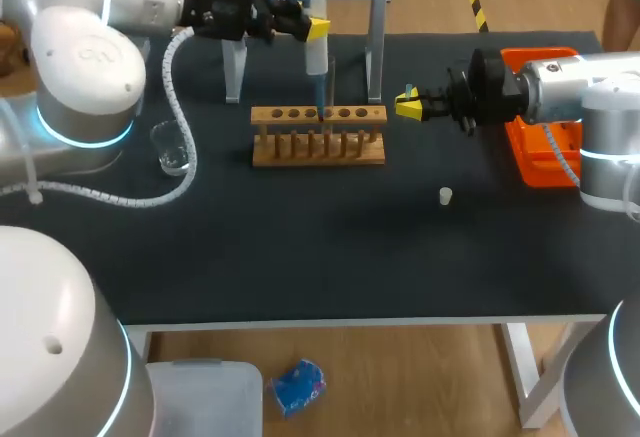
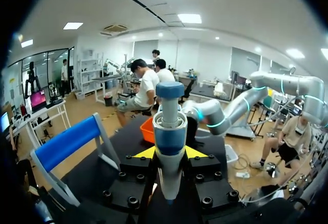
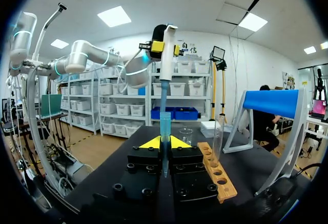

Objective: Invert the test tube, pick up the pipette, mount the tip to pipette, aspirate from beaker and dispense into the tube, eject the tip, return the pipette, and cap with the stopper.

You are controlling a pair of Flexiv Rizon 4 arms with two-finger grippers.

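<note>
Left pincer (image 1: 314, 27) is clamping the stiff pipette (image 1: 316, 54) at its barrel; right pincer (image 3: 164, 143) is gripping the light, likely crushable tip (image 3: 165, 125) mid-body

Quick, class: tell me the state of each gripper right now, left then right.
Left gripper: closed on the pipette.
Right gripper: closed on a slim bluish tube.

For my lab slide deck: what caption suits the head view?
Left tool holds the pipette upright over the wooden rack; right tool sits beside the rack's end.
</note>
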